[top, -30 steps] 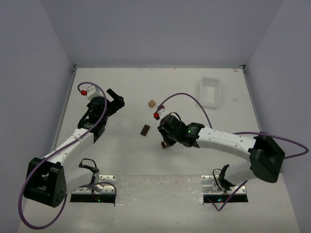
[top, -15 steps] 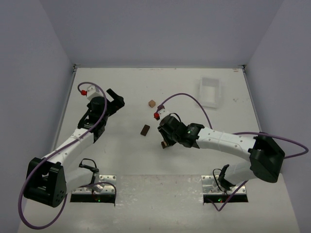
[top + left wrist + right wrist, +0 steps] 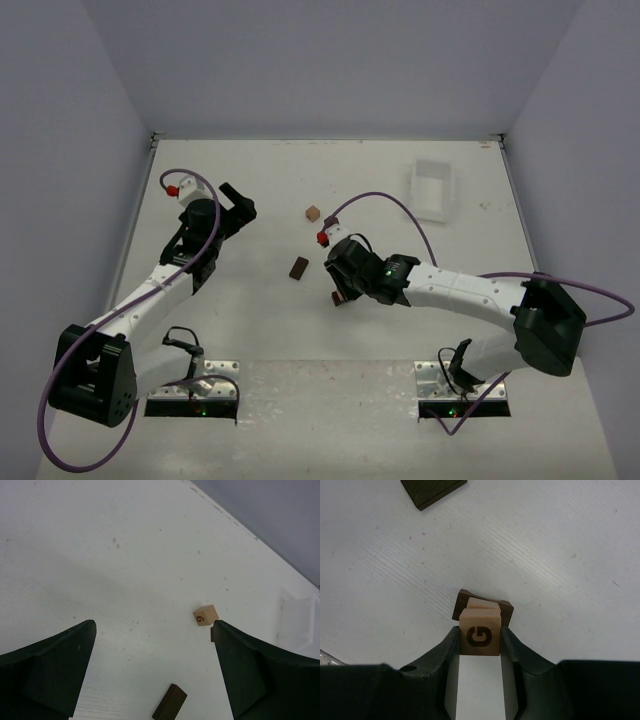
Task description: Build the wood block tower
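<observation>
The stacking step is in hand: the right end effector (image 3: 342, 296) is clamped on a tan cube marked G (image 3: 480, 636), directly over a tan block (image 3: 484, 603) lying on a dark brown base block (image 3: 461, 609) on the surface (image 3: 560, 540); whether the cube is seated I cannot tell. Next comes squaring it, then a gentle release. The left end effector (image 3: 154, 630) hangs spread wide and empty near a loose tan cube (image 3: 205, 615) and a loose dark block (image 3: 170, 709).

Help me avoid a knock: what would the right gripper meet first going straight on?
The right gripper, shut on the G block, would likely meet the tan block atop the dark brown block; depth unclear.
</observation>
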Tool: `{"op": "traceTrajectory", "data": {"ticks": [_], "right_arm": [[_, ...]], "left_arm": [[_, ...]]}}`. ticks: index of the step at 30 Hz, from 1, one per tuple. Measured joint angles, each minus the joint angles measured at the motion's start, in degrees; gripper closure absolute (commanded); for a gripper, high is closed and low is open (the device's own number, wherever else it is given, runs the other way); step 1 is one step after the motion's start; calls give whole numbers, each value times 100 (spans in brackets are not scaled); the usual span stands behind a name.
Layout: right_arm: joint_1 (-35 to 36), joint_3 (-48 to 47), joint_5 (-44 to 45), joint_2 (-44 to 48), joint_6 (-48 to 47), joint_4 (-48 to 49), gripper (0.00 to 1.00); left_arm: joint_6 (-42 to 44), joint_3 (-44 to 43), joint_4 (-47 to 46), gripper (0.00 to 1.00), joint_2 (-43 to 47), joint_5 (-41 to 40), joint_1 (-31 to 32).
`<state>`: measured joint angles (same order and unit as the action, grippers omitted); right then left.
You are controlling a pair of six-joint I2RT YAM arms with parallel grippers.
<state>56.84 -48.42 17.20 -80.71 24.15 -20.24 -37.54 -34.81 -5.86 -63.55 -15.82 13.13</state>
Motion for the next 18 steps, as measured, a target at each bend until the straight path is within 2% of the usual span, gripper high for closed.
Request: {"op": "traceTrajectory", "data": {"ticks": [18], "right_arm": [[79,0,205,0,195,-1,65]], "left_arm": [[-1,0,0,0,0,-6,0]]}}
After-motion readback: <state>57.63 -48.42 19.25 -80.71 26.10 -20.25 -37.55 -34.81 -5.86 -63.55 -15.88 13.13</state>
